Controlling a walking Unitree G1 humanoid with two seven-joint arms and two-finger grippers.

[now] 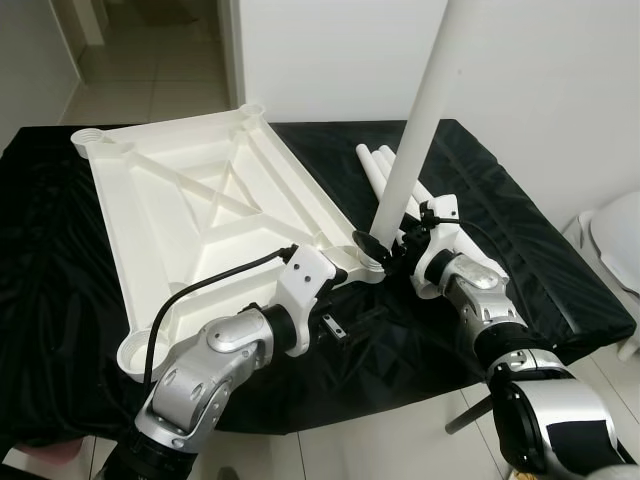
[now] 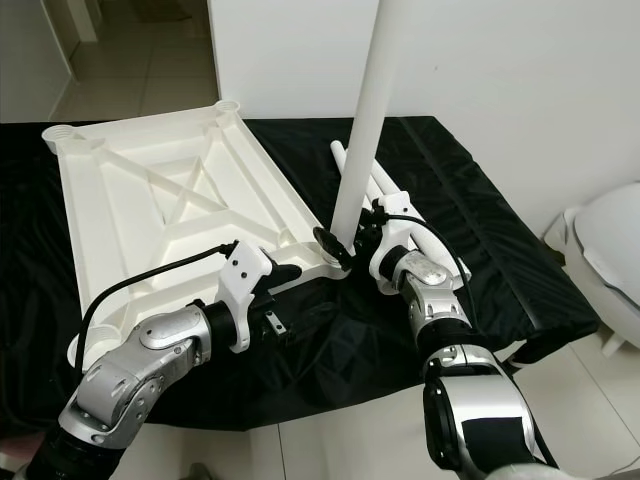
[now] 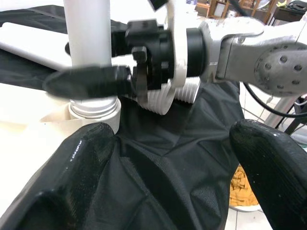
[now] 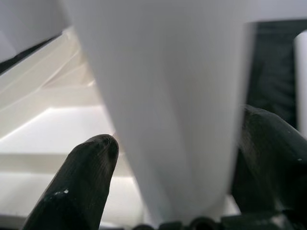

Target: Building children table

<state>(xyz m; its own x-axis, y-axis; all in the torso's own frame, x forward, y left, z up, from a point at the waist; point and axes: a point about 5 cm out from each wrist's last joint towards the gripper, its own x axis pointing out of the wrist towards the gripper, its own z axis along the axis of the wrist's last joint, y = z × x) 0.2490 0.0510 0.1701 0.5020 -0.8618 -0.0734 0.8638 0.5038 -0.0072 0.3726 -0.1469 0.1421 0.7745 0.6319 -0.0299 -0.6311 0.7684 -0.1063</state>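
A white plastic tabletop point(image 2: 160, 215), ribbed underside facing up, lies on a black quilted cloth point(image 2: 470, 240) spread over a table. At its near right corner a long white cylindrical table leg point(image 2: 362, 110) stands upright in the corner socket. The right gripper point(image 2: 340, 248) closes its black fingers around the leg's base. The left gripper point(image 2: 290, 275) rests just beside that corner. More white legs point(image 2: 375, 180) lie behind on the cloth.

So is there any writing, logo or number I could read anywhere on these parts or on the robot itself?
None can be read.
The white tabletop, upside down on the black cloth, is plain.
The upright white leg, held by the right gripper, bears no marking.
The left gripper and the spare legs show no label either.
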